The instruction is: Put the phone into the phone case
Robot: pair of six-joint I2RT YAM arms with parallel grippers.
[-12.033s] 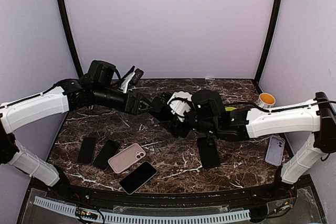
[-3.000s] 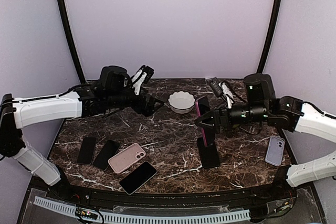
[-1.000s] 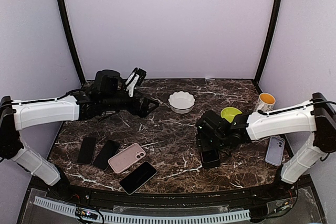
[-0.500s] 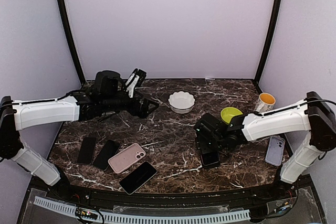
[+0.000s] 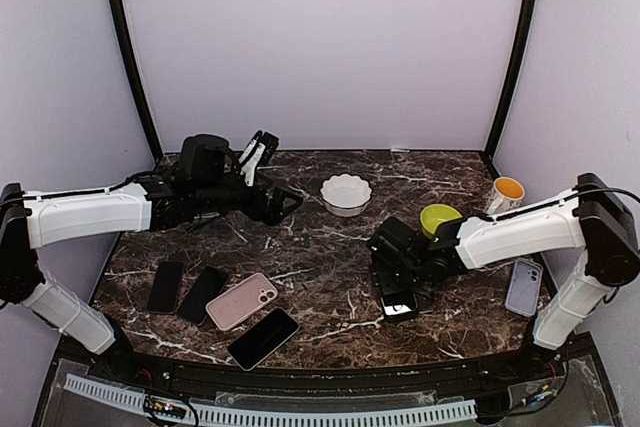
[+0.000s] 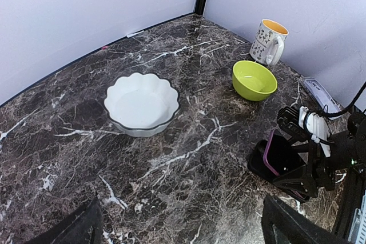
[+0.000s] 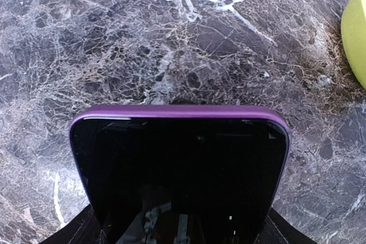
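A phone (image 7: 177, 170) with a purple rim and a black screen fills the right wrist view, with my right gripper (image 7: 180, 230) shut on its sides. From above, that gripper (image 5: 400, 275) sits low over the table right of centre, with the phone's (image 5: 398, 305) front end showing below it. In the left wrist view the phone (image 6: 278, 154) tilts over a black phone case (image 6: 258, 164) lying on the marble. How far it sits in the case is hidden. My left gripper (image 5: 285, 202) hovers open and empty at the back left, its fingertips (image 6: 74, 230) wide apart.
A white scalloped bowl (image 5: 345, 193), a green bowl (image 5: 438, 217) and a patterned mug (image 5: 507, 192) stand at the back. A lilac case (image 5: 524, 287) lies at the right edge. At the front left lie a pink-cased phone (image 5: 242, 300) and three black phones (image 5: 202, 293).
The right gripper has sunk lower and moved well to the right and toward the front with the phone, pressing it down over the black case. The left arm has moved a little and opened its gripper.
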